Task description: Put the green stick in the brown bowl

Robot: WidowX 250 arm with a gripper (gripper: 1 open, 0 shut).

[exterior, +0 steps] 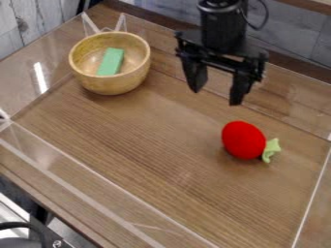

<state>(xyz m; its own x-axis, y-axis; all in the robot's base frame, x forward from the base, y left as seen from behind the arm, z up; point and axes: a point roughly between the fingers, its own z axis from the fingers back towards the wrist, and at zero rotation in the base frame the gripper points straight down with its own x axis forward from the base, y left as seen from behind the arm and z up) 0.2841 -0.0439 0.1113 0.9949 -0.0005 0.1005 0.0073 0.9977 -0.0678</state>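
Note:
The green stick (110, 61) lies flat inside the brown bowl (85, 79), which stands at the back left of the table. My gripper (218, 84) hangs over the middle back of the table, well to the right of the bowl, pointing straight down. Its two black fingers (239, 85) are spread wide with nothing between them. It is open and holds nothing.
A red strawberry-like toy (245, 139) with a green leaf lies on the wooden table (142, 155) at the right, below and right of the gripper. Clear plastic walls (33, 87) fence the table on all sides.

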